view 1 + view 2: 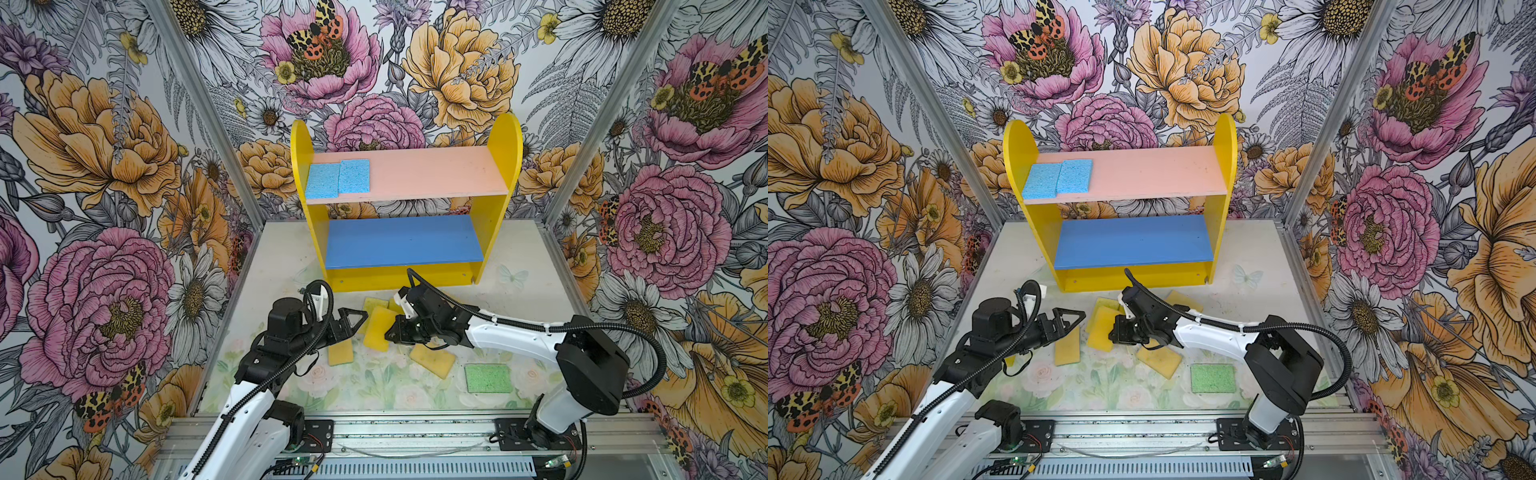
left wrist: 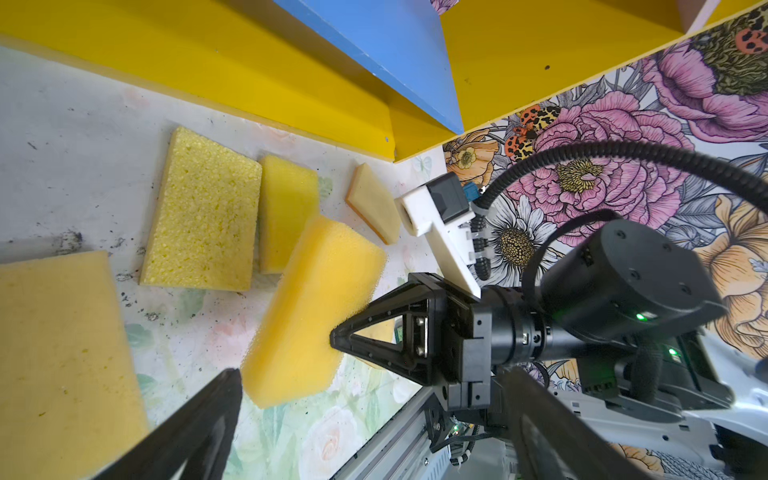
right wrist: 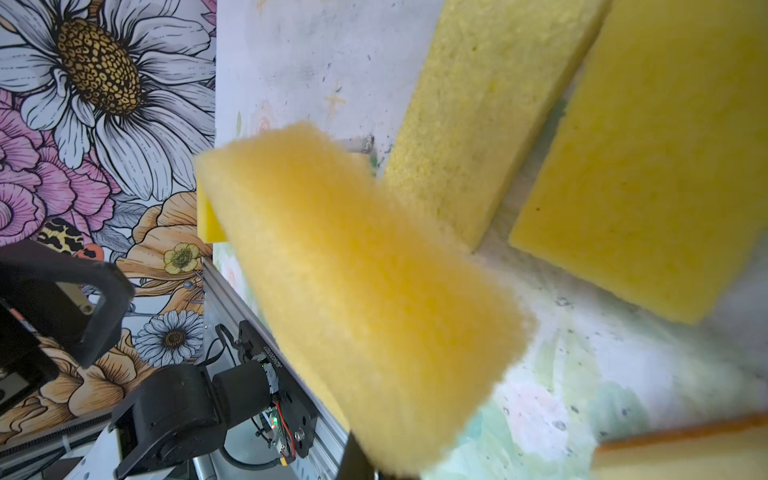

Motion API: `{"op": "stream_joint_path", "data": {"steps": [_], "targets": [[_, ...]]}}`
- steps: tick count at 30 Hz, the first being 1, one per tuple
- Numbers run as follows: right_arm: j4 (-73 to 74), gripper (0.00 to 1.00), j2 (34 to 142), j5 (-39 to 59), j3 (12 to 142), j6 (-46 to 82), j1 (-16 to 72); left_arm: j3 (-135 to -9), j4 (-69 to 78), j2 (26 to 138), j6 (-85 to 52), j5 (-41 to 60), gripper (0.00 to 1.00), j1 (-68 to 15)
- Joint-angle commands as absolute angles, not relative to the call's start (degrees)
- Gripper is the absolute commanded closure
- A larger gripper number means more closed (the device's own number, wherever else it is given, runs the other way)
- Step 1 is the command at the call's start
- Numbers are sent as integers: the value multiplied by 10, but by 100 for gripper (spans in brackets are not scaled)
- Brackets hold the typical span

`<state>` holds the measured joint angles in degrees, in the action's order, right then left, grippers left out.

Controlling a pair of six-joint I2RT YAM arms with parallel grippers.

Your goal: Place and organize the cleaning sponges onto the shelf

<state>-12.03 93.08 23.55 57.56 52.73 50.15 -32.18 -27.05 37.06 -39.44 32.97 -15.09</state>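
One yellow sponge (seemingly airborne) in right claw.

Two light blue sponges, one green sponge and seven yellow-to-tan sponges show, one only a sliver. One shelf with two boards; two robot arms.

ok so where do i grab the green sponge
Come straight down from above and pinch the green sponge across its two long edges, at mid-length. It lies flat on the table, clear of the other sponges, so probably only its thin sides offer a hold.
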Motion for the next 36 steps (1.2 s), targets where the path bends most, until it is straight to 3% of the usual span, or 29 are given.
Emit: {"op": "stream_joint_path", "data": {"steps": [1, 23, 30, 36], "targets": [[-147, 96, 950, 305, 603, 465, 486, -320, -273, 361, -404, 355, 1, -151], [-208, 98, 908, 445, 652, 347, 417, -373, -175, 455, -390, 493, 1, -138], [-210, 98, 895, 497, 681, 347, 426, -371, -170, 460, -386, 484, 1, -143], [-211, 98, 880, 512, 685, 353, 437, -378, -162, 486, -371, 455, 11, -175]]}}
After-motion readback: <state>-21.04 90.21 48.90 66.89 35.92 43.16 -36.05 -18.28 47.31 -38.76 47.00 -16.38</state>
